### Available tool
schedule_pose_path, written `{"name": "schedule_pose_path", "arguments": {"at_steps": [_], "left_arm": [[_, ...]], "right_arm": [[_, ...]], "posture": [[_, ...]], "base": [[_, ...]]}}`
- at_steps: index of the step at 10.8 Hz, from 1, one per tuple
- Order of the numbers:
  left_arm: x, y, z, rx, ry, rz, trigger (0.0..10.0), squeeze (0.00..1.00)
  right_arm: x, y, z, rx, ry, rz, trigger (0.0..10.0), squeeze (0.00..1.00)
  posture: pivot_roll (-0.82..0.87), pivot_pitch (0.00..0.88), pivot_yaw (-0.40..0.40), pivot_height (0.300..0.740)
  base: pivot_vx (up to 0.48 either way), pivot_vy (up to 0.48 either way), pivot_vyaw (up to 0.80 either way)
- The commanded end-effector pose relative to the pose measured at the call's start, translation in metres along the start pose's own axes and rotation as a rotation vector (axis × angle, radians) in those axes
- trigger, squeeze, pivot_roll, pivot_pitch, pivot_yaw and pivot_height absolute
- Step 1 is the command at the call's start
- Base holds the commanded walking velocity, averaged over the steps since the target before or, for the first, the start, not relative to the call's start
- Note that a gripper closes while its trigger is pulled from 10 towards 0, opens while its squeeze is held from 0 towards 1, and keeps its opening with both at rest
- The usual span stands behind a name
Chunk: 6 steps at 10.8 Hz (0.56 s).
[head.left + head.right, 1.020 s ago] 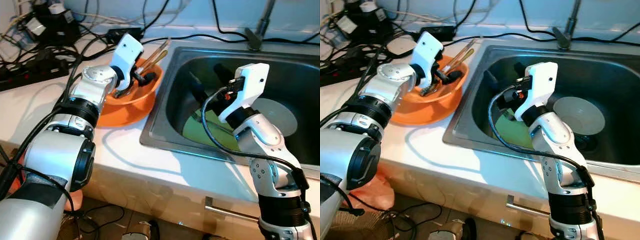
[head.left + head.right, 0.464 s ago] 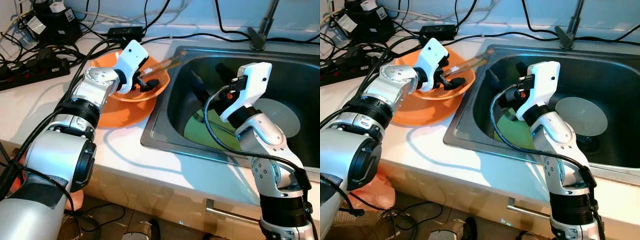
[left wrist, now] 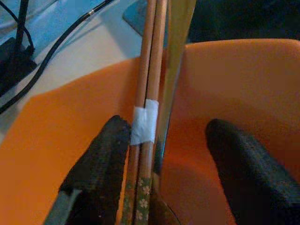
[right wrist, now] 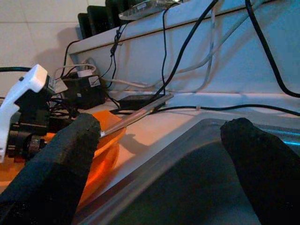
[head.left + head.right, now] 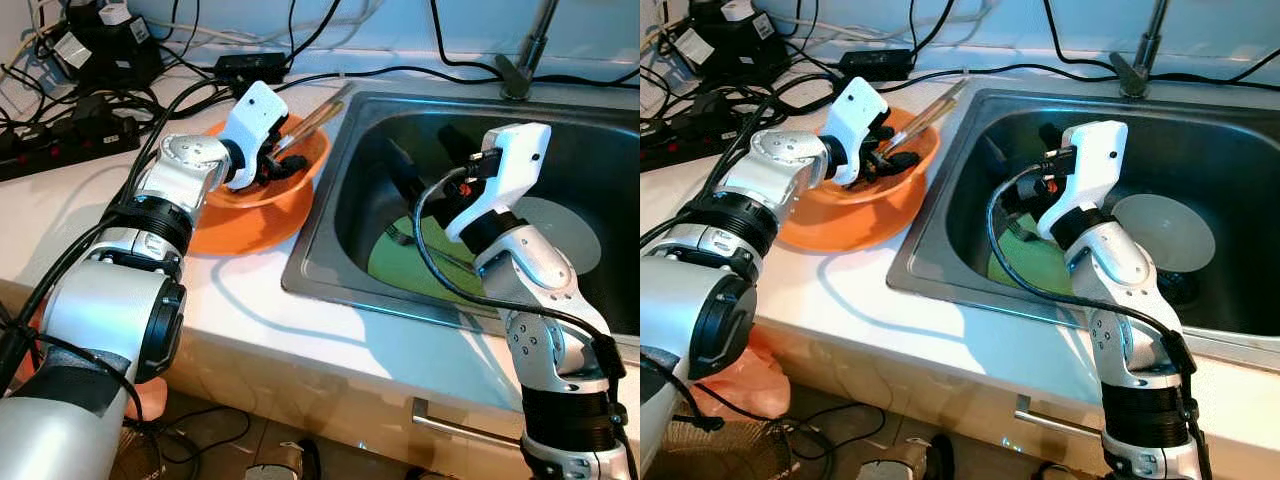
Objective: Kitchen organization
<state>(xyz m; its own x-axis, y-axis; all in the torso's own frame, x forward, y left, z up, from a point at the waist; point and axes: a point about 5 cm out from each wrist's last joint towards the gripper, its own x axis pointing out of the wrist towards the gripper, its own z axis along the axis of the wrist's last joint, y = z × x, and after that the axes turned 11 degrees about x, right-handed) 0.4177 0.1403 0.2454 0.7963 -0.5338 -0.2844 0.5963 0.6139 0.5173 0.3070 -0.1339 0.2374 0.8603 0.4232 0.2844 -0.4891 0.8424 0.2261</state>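
Our left gripper (image 3: 161, 164) sits inside the orange bowl (image 5: 300, 165) on the white counter (image 5: 90, 215), fingers spread with a clear gap. A pair of wooden chopsticks (image 3: 147, 93) bound with white tape runs between the fingers, lying against one black pad (image 3: 101, 159) beside a flat metal utensil (image 3: 176, 56) — the other pad stands well apart from them, so we are not pinching anything. The chopsticks and utensil lean on the bowl's rim, tips pointing toward the sink (image 5: 350, 150).

Our right gripper (image 4: 161, 154) hangs over the sink basin, fingers wide apart and holding nothing. Below it lie a green mat (image 5: 405, 260) and a fork (image 5: 400, 237); a pale plate (image 5: 1165, 232) rests near the drain.

Compared with half a second ago, the bowl has settled lower and less tilted, and the chopsticks point more steeply up toward the sink's corner. The right arm has barely shifted.
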Motion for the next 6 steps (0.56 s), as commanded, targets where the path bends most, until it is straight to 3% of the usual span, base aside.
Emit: {"name": "schedule_pose_path", "arguments": {"at_steps": [1,6], "left_arm": [[-0.0035,0.0025,-0.0082,-0.026,0.024,0.008,0.0,0.00],[-0.0057,0.0050,-0.0102,-0.036,0.028,0.015,0.0,0.00]], "right_arm": [[0.0025,0.0010,0.0038,-0.003,-0.017,0.005,10.0,0.00],[0.0042,-0.0006,0.0042,-0.003,-0.026,-0.006,10.0,0.00]], "posture": [[0.01,0.125,0.141,0.740],[0.01,0.124,0.141,0.740]], "base": [[0.000,0.000,0.00],[0.000,0.000,0.00]]}}
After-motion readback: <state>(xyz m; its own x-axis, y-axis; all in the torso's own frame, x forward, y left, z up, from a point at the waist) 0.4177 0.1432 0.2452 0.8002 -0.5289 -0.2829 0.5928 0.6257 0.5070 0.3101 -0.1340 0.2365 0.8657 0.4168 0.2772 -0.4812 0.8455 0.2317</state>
